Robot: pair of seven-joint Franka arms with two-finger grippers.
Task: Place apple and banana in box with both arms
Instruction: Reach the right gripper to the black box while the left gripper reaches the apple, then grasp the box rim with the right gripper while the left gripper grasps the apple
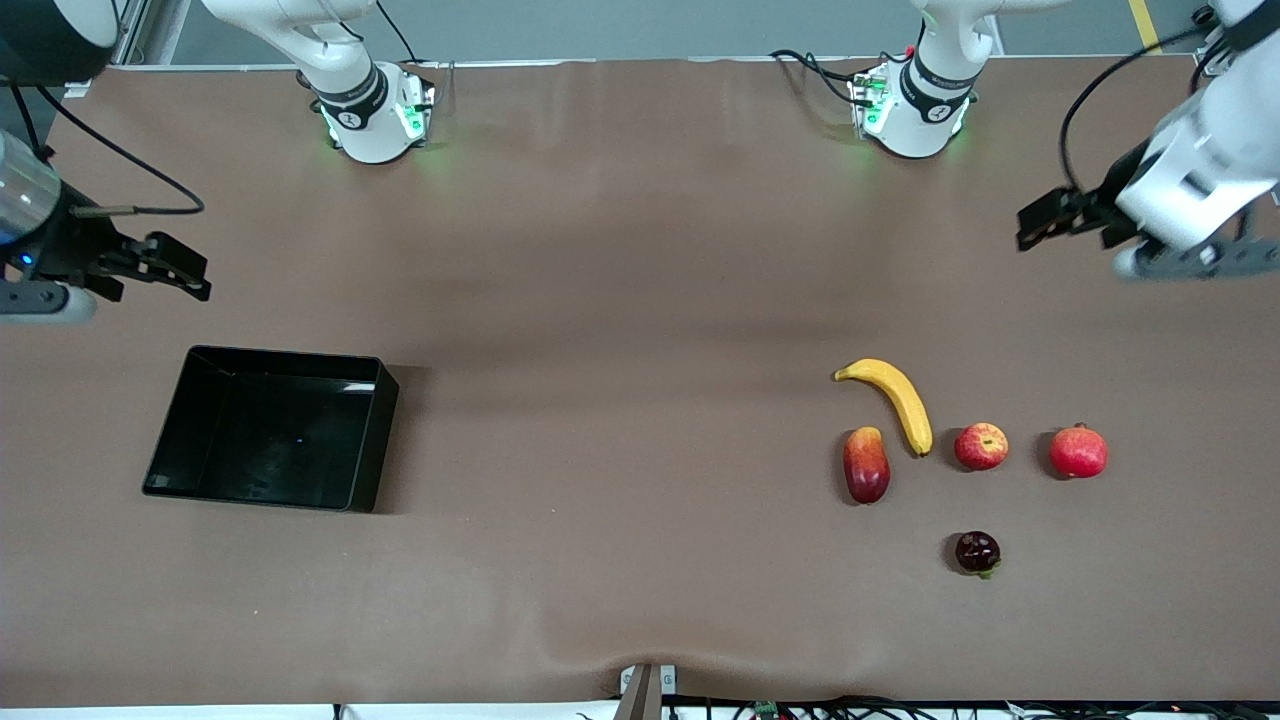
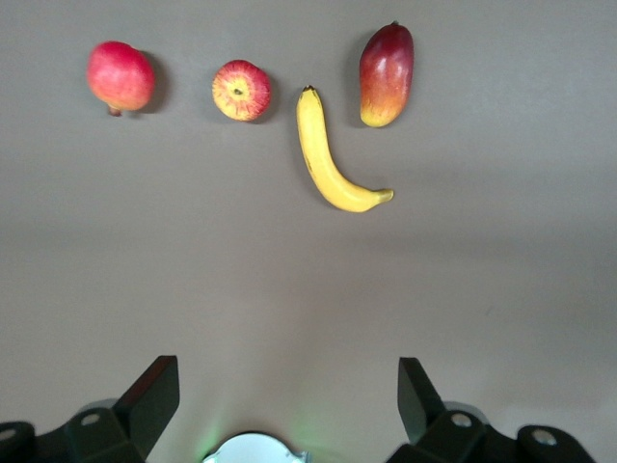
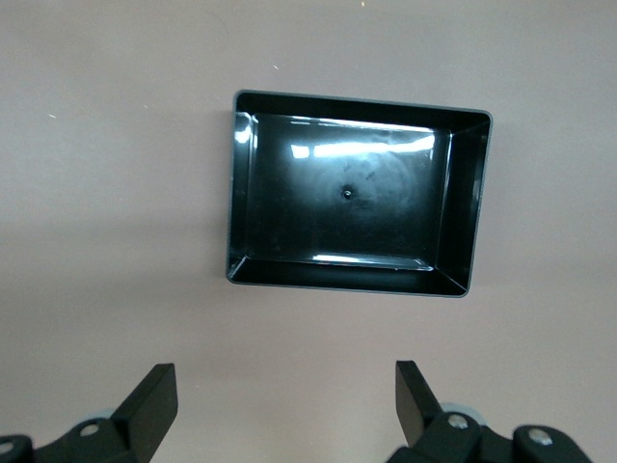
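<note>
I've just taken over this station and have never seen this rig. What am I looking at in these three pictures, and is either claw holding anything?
Two white robot arms stand at a brown table. The overhead picture faces them; the other two come from cameras on their wrists. The left claw hangs open and empty over bare table at the fruit end: a curved yellow banana, a small red-and-yellow apple, a pinkish-red round fruit, a red-and-yellow oblong fruit and a dark purple fruit. The right claw, also open and empty, hangs near the empty glossy black tray.
</note>
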